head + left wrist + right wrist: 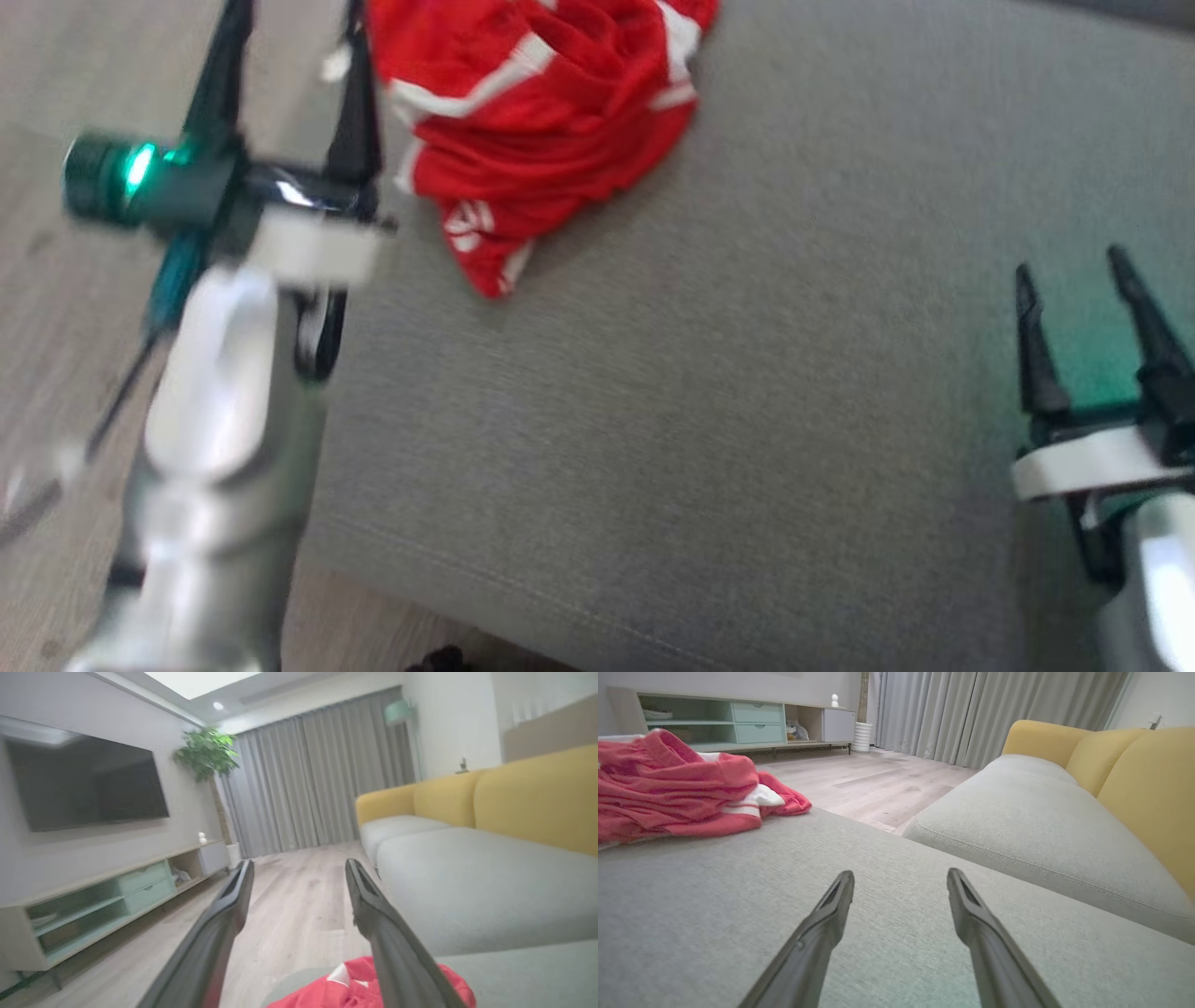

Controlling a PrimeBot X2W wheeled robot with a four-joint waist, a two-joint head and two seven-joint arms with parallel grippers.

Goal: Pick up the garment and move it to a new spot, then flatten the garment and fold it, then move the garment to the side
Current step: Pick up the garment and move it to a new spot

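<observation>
Garment [541,121], red, lies crumpled at the edge of the grey cushion [747,420] by the wooden floor [56,308], one corner toward me, long axis unclear. My left gripper [294,19] is beside it, my right gripper [1070,263] well apart: both spread, empty.

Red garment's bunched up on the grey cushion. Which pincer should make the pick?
Left, probably. The left pincer stands open right beside the garment; the right pincer, also open, sits well away across the cushion.

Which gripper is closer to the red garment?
The left gripper: its fingers stand right beside the crumpled red garment. The right gripper sits well away, over bare grey cushion.
</observation>
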